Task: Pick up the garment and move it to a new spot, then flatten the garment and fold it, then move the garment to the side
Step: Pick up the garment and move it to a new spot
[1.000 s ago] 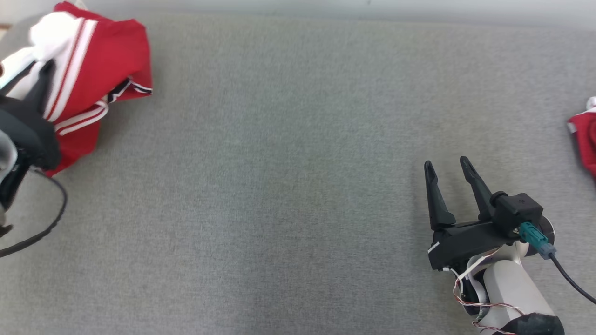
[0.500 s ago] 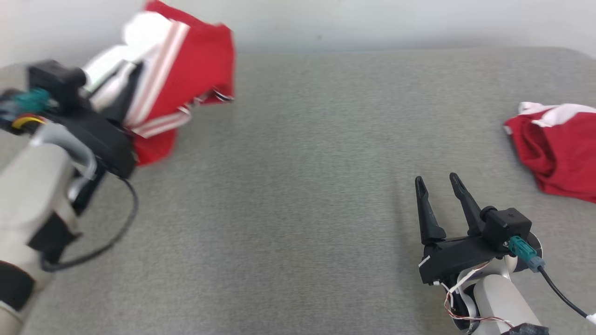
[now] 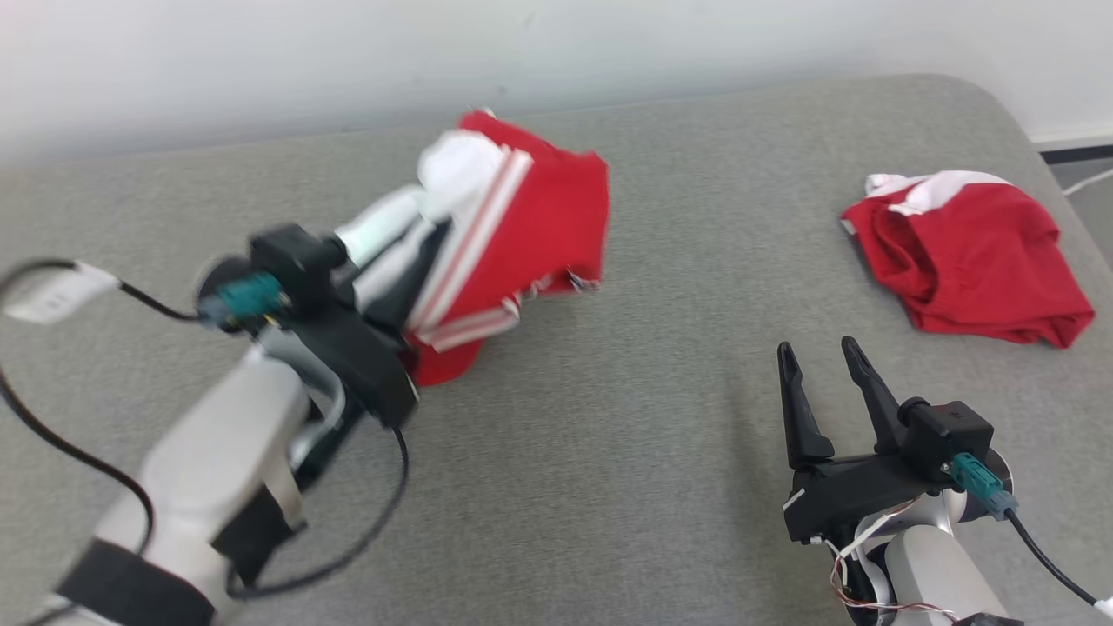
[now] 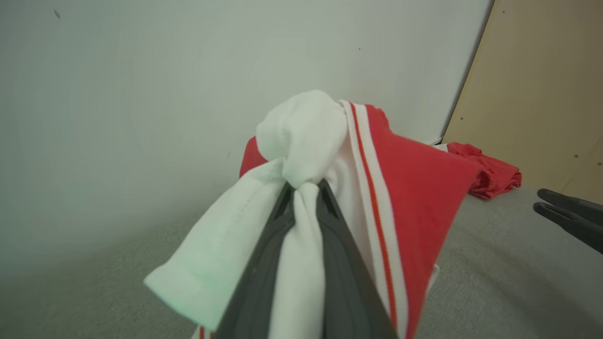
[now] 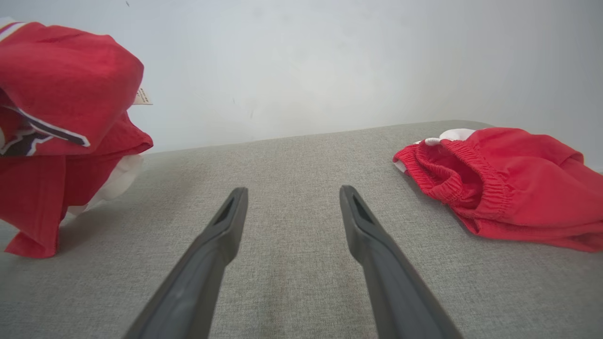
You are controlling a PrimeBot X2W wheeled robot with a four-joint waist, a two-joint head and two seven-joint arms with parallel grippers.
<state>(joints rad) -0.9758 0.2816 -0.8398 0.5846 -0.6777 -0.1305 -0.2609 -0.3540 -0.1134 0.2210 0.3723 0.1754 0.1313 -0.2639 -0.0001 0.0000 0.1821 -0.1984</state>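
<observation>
Hanging bunched at upper centre, the garment (image 3: 539,217) is pinched by the left gripper (image 4: 304,187); the right gripper (image 3: 817,346), spread and empty, stands lower right of it.

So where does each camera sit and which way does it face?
Head view: high, looking down on the grey surface; both arms, left gripper shut on the striped garment, right gripper open.
Left wrist view: along its fingers into the garment, wall behind.
Right wrist view: low, along its open fingers at the wall.
Wrist views share the red shorts.
</observation>
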